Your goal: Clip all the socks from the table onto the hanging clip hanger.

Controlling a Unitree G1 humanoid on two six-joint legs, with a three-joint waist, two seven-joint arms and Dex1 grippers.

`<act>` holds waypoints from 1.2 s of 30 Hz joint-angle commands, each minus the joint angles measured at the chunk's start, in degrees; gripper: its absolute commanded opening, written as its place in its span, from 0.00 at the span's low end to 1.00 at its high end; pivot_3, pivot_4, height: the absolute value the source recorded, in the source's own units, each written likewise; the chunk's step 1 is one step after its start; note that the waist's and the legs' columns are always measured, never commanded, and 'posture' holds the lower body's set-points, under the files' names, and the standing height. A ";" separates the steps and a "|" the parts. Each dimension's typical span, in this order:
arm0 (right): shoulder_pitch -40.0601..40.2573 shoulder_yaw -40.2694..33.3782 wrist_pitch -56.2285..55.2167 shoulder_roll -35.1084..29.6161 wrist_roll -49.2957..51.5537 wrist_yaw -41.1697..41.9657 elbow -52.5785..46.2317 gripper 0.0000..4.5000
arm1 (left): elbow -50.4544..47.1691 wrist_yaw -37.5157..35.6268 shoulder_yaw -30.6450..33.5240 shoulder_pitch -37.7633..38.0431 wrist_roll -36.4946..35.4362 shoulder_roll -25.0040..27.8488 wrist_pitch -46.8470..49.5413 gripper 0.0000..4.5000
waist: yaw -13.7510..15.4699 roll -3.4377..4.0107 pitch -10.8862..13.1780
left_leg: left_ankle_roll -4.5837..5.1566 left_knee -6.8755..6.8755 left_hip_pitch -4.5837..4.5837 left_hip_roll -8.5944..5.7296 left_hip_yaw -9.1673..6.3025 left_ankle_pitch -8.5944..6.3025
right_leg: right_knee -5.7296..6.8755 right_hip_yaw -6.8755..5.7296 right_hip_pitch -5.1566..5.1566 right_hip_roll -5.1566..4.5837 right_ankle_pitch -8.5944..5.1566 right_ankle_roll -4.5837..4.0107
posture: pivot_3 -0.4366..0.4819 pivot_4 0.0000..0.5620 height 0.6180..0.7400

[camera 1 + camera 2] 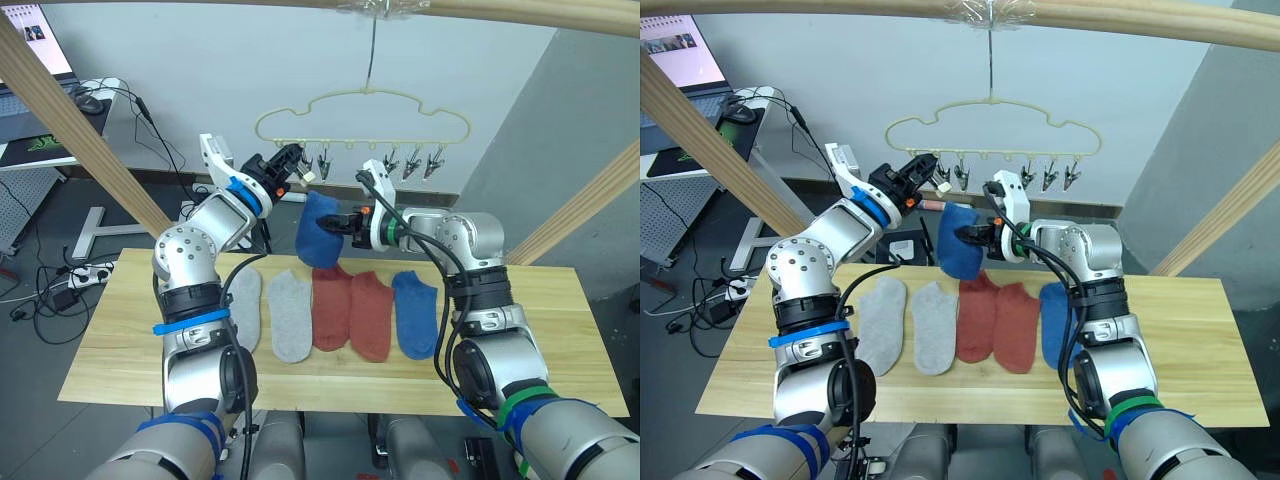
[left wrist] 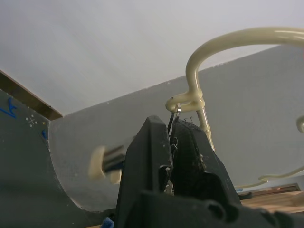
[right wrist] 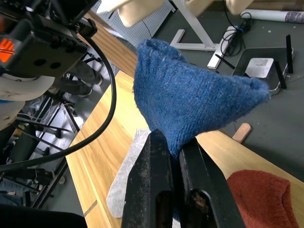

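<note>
While the near edge of the desk [image 1: 120, 385] is lying bare, with open wood running along the whole front strip and out to both ends, five socks are sitting side by side in a row across its middle. Going from the robot's left, there are two grey socks [image 1: 290, 315], just apart from each other, then two rust-red socks [image 1: 352, 312] overlapping along their inner edges, then a single blue sock [image 1: 415, 313] close beside them. The far edge behind the row is showing only a thin band of clear wood.

Above that far edge, the right claw [image 1: 338, 222] is pinching the second blue sock [image 1: 318, 230] tight between narrow fingers, and the sock is hanging free in the air, clear of the desk and just below the hanger's clips.

Higher and farther back, the left claw [image 1: 293, 165] is closing narrowly on the end clip [image 2: 172, 124] at the left end of the clip hanger [image 1: 362, 108]. The hanger is dangling by its hook from a wooden pole [image 1: 520, 12], with its remaining clips [image 1: 410, 165] hanging empty and open room beneath them.
</note>
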 commanded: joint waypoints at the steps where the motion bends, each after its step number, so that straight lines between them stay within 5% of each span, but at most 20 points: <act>1: -2.24 0.04 -1.11 -0.38 1.77 1.14 -0.95 0.01 | -3.03 -0.58 -1.07 0.25 -0.53 0.39 -0.53 0.02 | 0.02 0.00 -0.01 | -0.01 0.00 0.00 0.00 0.00 0.00 | 0.01 0.00 0.00 0.00 0.00 0.00 | 0.57 0.32 1.00; 36: -8.90 1.19 -4.63 -1.66 2.64 3.21 5.25 0.01 | -3.09 -2.74 -4.12 2.38 0.44 -0.09 -3.60 0.02 | 0.17 -0.12 -0.25 | -0.08 0.00 0.00 0.00 0.00 0.06 | 0.07 -0.02 -0.03 0.00 0.01 -0.01 | 0.59 0.28 1.00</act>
